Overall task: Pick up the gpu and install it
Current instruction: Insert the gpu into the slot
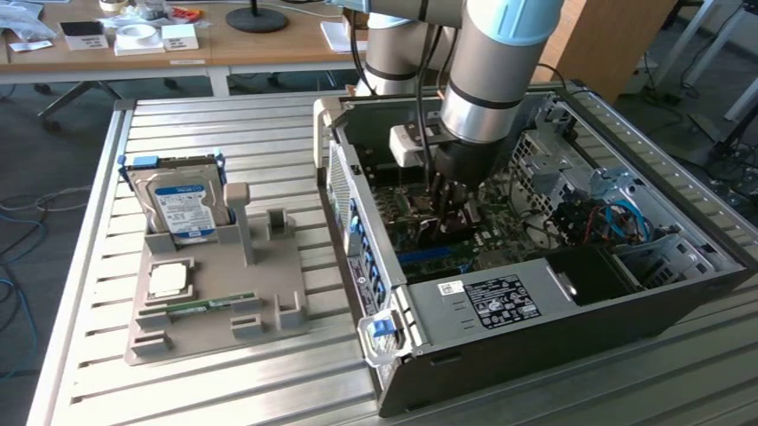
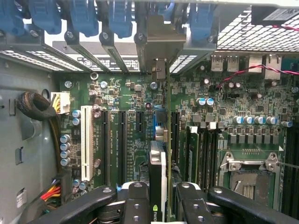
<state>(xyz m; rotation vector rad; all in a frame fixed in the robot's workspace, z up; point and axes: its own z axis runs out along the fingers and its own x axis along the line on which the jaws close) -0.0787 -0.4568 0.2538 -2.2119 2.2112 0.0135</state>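
The gpu (image 2: pixel 159 170) stands edge-on between my fingers in the wrist view: a thin card with a dark cooler that carries a green logo. Its metal bracket (image 2: pixel 158 44) reaches the case's rear slot openings. My gripper (image 2: pixel 162 203) is shut on the gpu, with one black finger (image 2: pixel 135 205) on each side. The card stands over the black expansion slots of the green motherboard (image 2: pixel 131 93). In the exterior view my gripper (image 1: pixel 456 209) reaches down into the open computer case (image 1: pixel 533 302), over the motherboard; the card itself is hard to make out there.
Blue slot latches (image 2: pixel 84 16) line the case's rear wall. A white slot (image 2: pixel 86 140), memory sticks (image 2: pixel 194 149) and an open CPU socket (image 2: pixel 247 177) surround the card. On the table's grey fixture (image 1: pixel 213 319) are a hard drive (image 1: pixel 177 204), a CPU chip (image 1: pixel 169 280) and a green memory stick (image 1: pixel 201 306).
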